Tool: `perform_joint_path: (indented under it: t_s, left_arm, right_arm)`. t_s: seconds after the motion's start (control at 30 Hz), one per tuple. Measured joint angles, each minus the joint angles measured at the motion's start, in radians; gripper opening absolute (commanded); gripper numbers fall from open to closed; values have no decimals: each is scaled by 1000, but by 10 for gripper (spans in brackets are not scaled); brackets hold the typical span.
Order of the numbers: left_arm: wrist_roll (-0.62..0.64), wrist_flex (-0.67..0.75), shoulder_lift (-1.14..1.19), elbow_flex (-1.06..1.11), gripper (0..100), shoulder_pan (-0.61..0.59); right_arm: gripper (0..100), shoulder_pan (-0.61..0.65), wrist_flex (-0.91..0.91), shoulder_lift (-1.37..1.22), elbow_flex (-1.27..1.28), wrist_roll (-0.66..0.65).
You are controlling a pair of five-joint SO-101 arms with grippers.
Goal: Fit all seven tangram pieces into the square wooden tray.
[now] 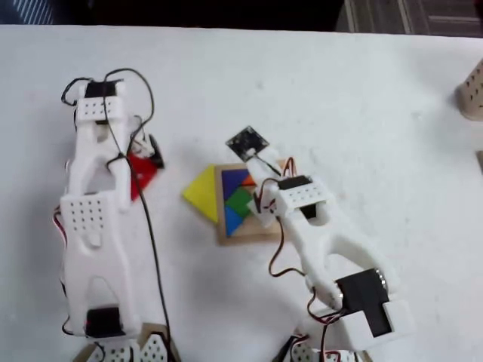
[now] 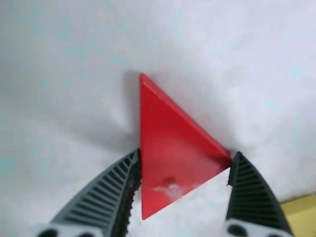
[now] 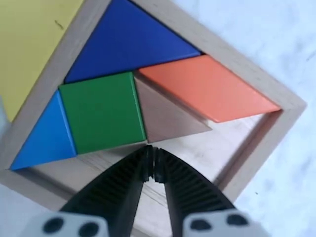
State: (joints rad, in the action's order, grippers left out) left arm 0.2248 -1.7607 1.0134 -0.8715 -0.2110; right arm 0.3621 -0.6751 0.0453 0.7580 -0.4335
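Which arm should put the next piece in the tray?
Left. The left tool clamps the red triangle, which lies outside the tray. The right tool is shut and empty over the tray.

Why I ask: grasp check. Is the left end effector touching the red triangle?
Touching: in the left wrist view the left end effector grips the red triangle, a finger against each side.

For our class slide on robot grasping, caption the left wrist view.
Left pincer grips the red triangle, edge and opposite corner, white table behind.
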Motion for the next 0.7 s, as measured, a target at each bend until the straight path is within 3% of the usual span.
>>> perform_joint_path:
  t_s: [0.23,0.7]
  left_arm:
    - [0,-2,-8,0,103,2]
    - [2,-14,-26,-35,102,12]
  right_arm:
    - [18,0,0,0,0,0]
    - [18,0,0,0,0,0]
